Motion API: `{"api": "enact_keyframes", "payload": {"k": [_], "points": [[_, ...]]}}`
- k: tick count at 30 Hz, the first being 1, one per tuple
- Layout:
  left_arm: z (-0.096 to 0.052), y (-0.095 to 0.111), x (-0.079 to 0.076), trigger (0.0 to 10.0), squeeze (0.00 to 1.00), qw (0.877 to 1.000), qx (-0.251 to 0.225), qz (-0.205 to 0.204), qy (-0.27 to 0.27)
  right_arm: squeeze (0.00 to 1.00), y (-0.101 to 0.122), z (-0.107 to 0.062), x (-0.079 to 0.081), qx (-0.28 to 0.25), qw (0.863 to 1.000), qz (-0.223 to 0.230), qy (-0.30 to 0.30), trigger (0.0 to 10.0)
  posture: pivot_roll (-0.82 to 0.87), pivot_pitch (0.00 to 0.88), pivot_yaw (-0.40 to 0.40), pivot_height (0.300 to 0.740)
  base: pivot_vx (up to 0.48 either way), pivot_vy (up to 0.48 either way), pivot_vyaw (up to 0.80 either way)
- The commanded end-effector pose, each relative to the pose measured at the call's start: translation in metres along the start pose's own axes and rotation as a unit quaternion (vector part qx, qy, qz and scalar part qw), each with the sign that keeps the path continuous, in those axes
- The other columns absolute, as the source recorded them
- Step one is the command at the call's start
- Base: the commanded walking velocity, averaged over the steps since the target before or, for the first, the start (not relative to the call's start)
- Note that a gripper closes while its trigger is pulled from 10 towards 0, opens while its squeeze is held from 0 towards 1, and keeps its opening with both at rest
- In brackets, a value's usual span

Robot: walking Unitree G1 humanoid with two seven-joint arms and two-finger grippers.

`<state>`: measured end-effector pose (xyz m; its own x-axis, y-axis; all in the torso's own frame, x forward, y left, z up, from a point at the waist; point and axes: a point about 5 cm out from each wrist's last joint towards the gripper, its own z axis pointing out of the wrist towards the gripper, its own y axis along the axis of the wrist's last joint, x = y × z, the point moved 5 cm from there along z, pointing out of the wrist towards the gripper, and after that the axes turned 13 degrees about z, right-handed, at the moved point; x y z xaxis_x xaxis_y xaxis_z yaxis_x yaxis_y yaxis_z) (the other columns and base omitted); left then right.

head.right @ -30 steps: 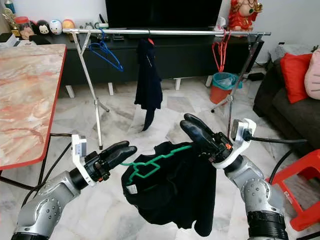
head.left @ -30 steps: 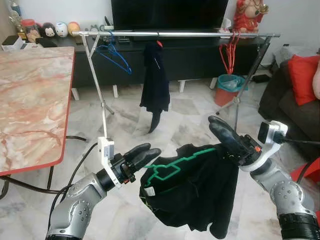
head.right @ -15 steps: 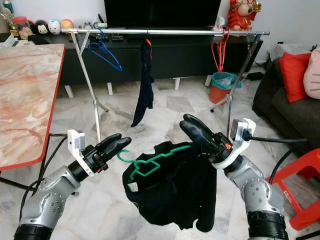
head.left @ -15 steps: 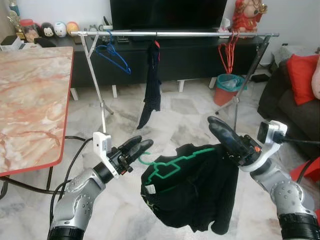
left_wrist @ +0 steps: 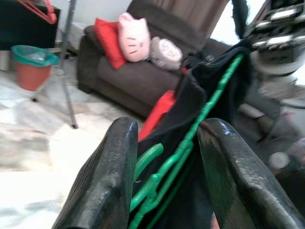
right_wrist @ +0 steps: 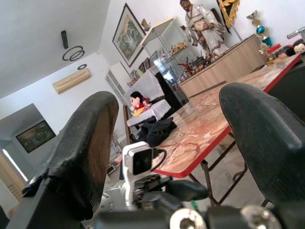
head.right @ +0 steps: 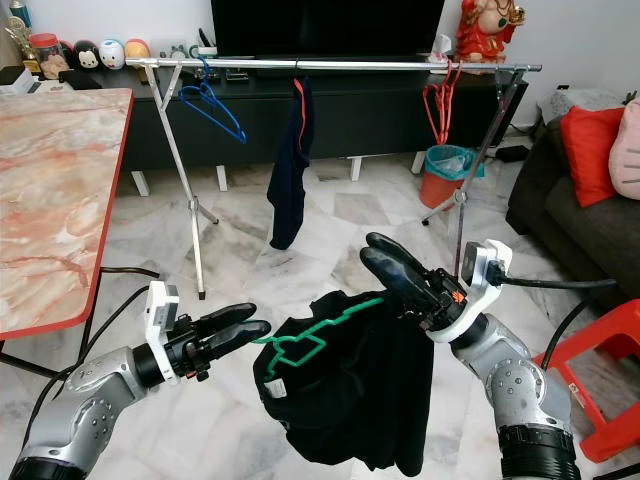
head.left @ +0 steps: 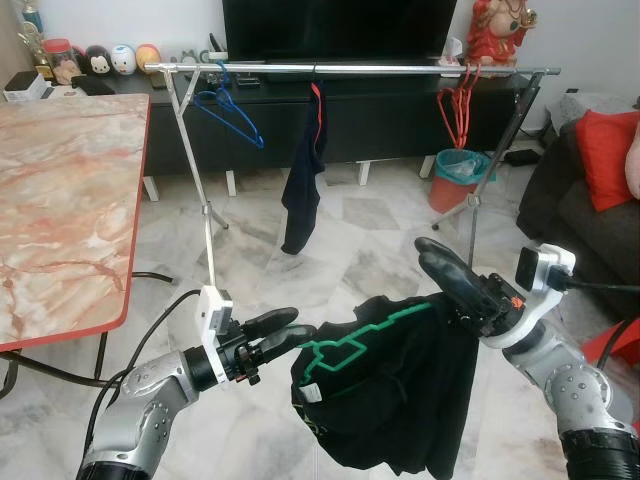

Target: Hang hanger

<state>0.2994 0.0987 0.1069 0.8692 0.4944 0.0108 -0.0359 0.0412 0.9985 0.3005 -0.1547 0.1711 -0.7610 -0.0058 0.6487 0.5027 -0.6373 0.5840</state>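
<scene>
marble table (head.left: 60, 200): pinkish top with a red edge, along the left side of the room.

drying rack (head.left: 350, 69): long metal rail on splayed legs, standing across the room in front of the dark TV cabinet (head.left: 400, 120).

blue hanger (head.left: 232, 112): hooked on the rail near its left end, nothing on it.

dark garment (head.left: 303, 170): dangling from about the middle of the rail on a red hanger.

red hangers (head.left: 456, 105): a bunch of them near the rail's right end, with an orange bin (head.left: 455, 178) on the floor behind.

left gripper (head.left: 283, 336): low and left of centre, fingers a little apart with the green hook right between them; can't tell if they're actually pinching it.

green hanger (head.left: 365, 333): held out in the air between the two arms, well short of the rail, hook end at the left gripper and sloping up to the right.

black shirt (head.left: 395, 400): draped on the green hanger, sagging below it.

right gripper (head.left: 450, 275): at the hanger's upper right end, fingers spread wide, shirt bunched up under it.

sofa (head.left: 590, 200): dark, with a red cushion, at the right edge.
</scene>
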Motion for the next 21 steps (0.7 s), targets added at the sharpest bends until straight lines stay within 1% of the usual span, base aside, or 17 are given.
{"api": "enact_keyframes", "payload": {"k": [1, 2, 3, 4, 7, 8, 9, 10, 11, 12, 16, 18, 19, 20, 21], "points": [[0.006, -0.001, 0.002, 10.0, 0.0, 1.0, 0.009, 0.022, 0.004, 0.0, 0.007, 0.011, 0.01, 0.01, 0.999, -0.023, 0.028, 0.0, 0.04, 0.0, -0.084, 0.74, 0.0, 0.0, 0.0], [0.009, -0.001, 0.005, 10.0, 0.0, 0.999, 0.01, 0.036, 0.014, 0.0, 0.006, 0.012, 0.01, 0.013, 0.999, -0.021, 0.03, 0.0, 0.04, 0.0, -0.084, 0.74, 0.0, 0.0, 0.0], [0.009, -0.001, 0.005, 10.0, 0.0, 0.999, 0.01, 0.036, 0.014, 0.0, 0.006, 0.012, 0.01, 0.013, 0.999, -0.021, 0.03, 0.0, 0.04, 0.0, -0.084, 0.74, 0.0, 0.0, 0.0], [0.011, -0.004, 0.004, 10.0, 0.0, 0.998, 0.018, 0.053, 0.012, 0.0, 0.004, 0.013, 0.009, 0.013, 0.999, -0.019, 0.03, 0.0, 0.04, 0.0, -0.078, 0.74, 0.0, 0.0, 0.0], [0.011, -0.01, 0.001, 10.0, 0.0, 0.997, 0.036, 0.067, -0.004, 0.0, 0.003, 0.014, 0.008, 0.013, 0.999, -0.019, 0.03, 0.0, 0.04, 0.0, -0.074, 0.74, 0.0, 0.0, 0.0], [0.011, -0.013, -0.001, 10.0, 0.0, 0.997, 0.043, 0.068, -0.019, 0.0, 0.003, 0.017, 0.008, 0.012, 0.999, -0.019, 0.033, 0.0, 0.04, 0.0, -0.069, 0.74, 0.0, 0.0, 0.0], [0.011, -0.013, -0.001, 10.0, 0.0, 0.997, 0.043, 0.068, -0.019, 0.0, 0.003, 0.017, 0.008, 0.012, 0.999, -0.019, 0.033, 0.0, 0.04, 0.0, -0.069, 0.74, 0.0, 0.0, 0.0], [0.01, -0.014, 0.001, 10.0, 0.0, 0.995, 0.056, 0.084, -0.019, 0.0, 0.004, 0.019, 0.009, 0.013, 0.999, -0.02, 0.037, 0.0, 0.03, 0.0, -0.065, 0.74, 0.0, 0.0, 0.0], [0.01, -0.015, 0.002, 10.0, 0.0, 0.994, 0.059, 0.089, -0.017, 0.0, 0.004, 0.02, 0.009, 0.013, 0.999, -0.02, 0.037, 0.0, 0.03, 0.0, -0.065, 0.74, 0.0, 0.0, 0.0], [0.01, -0.013, 0.006, 10.0, 0.0, 0.995, 0.054, 0.086, -0.01, 0.0, 0.004, 0.021, 0.01, 0.017, 0.999, -0.019, 0.04, 0.0, 0.03, 0.0, -0.065, 0.74, 0.0, 0.0, 0.0], [0.008, -0.011, 0.005, 10.0, 0.0, 0.995, 0.054, 0.086, -0.022, 0.0, 0.002, 0.022, 0.009, 0.021, 0.999, -0.019, 0.04, 0.0, 0.03, 0.0, -0.064, 0.74, 0.0, 0.0, 0.0], [0.006, -0.012, 0.003, 10.0, 0.0, 0.994, 0.058, 0.082, -0.032, 0.0, 0.002, 0.023, 0.01, 0.024, 0.999, -0.019, 0.041, 0.0, 0.03, 0.0, -0.055, 0.74, 0.0, 0.0, 0.0], [0.001, -0.014, -0.002, 10.0, 0.0, 0.994, 0.063, 0.075, -0.048, 0.0, 0.002, 0.024, 0.011, 0.027, 0.999, -0.02, 0.043, 0.0, 0.03, 0.0, -0.053, 0.74, 0.0, 0.0, 0.0], [0.001, -0.014, -0.002, 10.0, 0.0, 0.994, 0.063, 0.075, -0.048, 0.0, 0.002, 0.024, 0.011, 0.027, 0.999, -0.02, 0.043, 0.0, 0.03, 0.0, -0.053, 0.74, 0.0, 0.0, 0.0], [-0.002, -0.015, -0.003, 10.0, 1.0, 0.994, 0.066, 0.072, -0.055, 0.0, 0.001, 0.025, 0.011, 0.029, 0.998, -0.021, 0.043, 0.0, 0.03, 0.0, -0.049, 0.74, 0.0, 0.0, 0.0]]}}
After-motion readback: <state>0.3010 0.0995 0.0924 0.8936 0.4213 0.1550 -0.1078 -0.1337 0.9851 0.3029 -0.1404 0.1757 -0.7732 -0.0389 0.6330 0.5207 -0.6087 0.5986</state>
